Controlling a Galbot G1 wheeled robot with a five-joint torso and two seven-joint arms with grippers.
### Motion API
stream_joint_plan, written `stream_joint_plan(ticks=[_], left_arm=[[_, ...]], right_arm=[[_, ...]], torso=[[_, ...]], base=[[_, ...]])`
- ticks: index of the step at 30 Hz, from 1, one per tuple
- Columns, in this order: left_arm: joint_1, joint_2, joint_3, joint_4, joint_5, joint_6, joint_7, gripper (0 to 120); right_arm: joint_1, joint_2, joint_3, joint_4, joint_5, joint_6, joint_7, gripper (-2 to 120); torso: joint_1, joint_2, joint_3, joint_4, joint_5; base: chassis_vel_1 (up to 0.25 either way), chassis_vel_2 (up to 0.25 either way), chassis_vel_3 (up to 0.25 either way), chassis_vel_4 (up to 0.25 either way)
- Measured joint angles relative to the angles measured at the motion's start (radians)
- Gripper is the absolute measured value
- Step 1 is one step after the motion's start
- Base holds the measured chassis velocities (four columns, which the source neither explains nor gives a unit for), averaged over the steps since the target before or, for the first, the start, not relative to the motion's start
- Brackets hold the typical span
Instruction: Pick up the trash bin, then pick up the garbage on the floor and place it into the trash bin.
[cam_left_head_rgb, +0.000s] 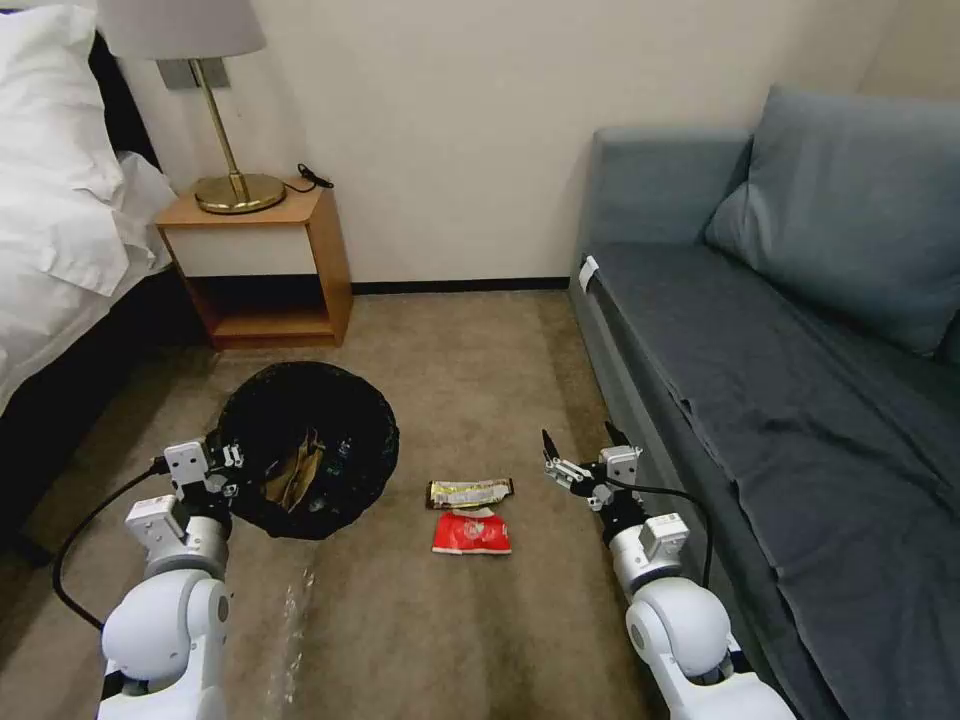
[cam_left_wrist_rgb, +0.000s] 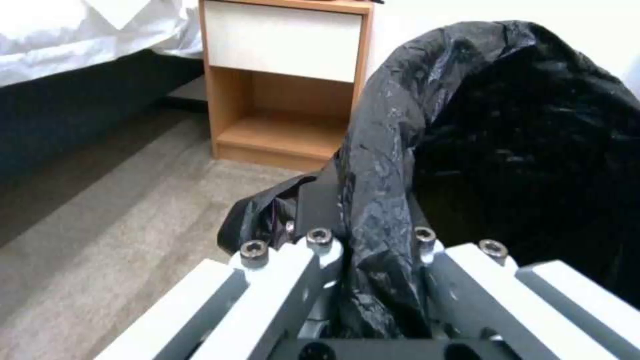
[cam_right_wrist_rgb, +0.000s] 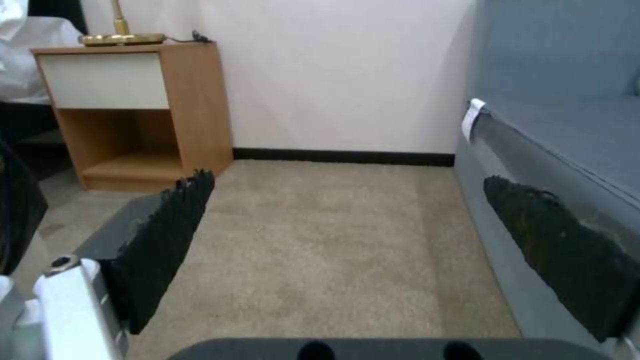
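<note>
Short-pile beige carpet (cam_left_head_rgb: 480, 620) underfoot. Left gripper (cam_left_head_rgb: 232, 468) clenched on crinkly black rim of trash bin (cam_left_head_rgb: 310, 445). Right gripper (cam_left_head_rgb: 578, 462) released, serrated pads apart. Between them, flat on carpet: red snack packet (cam_left_head_rgb: 472, 533), then yellow-black wrapper (cam_left_head_rgb: 470, 491). Beyond: wooden nightstand (cam_left_head_rgb: 262, 262), grey sofa (cam_left_head_rgb: 800, 330), cream wall.

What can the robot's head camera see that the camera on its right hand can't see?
Just the head view has the long wrapper and red packet lying on the carpet, the left gripper clamped on the trash bin by its black bag, brown paper inside the bin, and the lampshade and sofa cushion.

Just the right wrist view has a close look at the right gripper's two black fingers, spread wide with bare carpet between them.

Both have the wooden nightstand, the brass lamp base, the white bedding, the wall, and the grey sofa.
</note>
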Motion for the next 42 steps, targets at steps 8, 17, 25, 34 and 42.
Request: stream_joint_plan(ticks=[8,17,25,34,42], left_arm=[[-0.009,0.002,0.003,0.0,0.0,0.004,0.0,4],[-0.005,-0.003,0.001,-0.003,0.0,0.004,-0.001,4],[-0.011,-0.005,-0.008,-0.011,0.0,0.009,-0.002,4],[-0.003,-0.019,-0.011,-0.013,0.009,0.009,-0.003,4],[0.004,-0.024,-0.016,-0.015,0.011,0.01,-0.006,4]], right_arm=[[0.0,-0.007,-0.003,-0.007,-0.004,0.016,0.007,100],[0.047,-0.059,-0.057,-0.036,-0.034,0.058,-0.017,100],[0.287,-0.282,-0.178,-0.156,0.0,0.055,-0.333,100],[0.524,-0.368,-0.424,-0.378,0.08,0.048,-0.55,100],[0.697,-0.245,-0.562,-0.651,-0.004,0.113,-0.836,100]], torso=[[0.0,0.0,0.0,0.0001,0.0],[0.0,0.0,0.0,0.0,0.0001],[0.0,0.0,0.0,0.0,0.0],[0.0,0.0,0.0,0.0,0.0001],[0.0,0.0,0.0,0.0001,-0.0002]], base=[[-0.087,0.099,0.095,-0.096],[-0.032,0.031,0.036,-0.03],[0.0,0.0,0.0,0.0],[0.0,0.0,0.0,0.0],[0.0,0.0,0.0,0.0]])
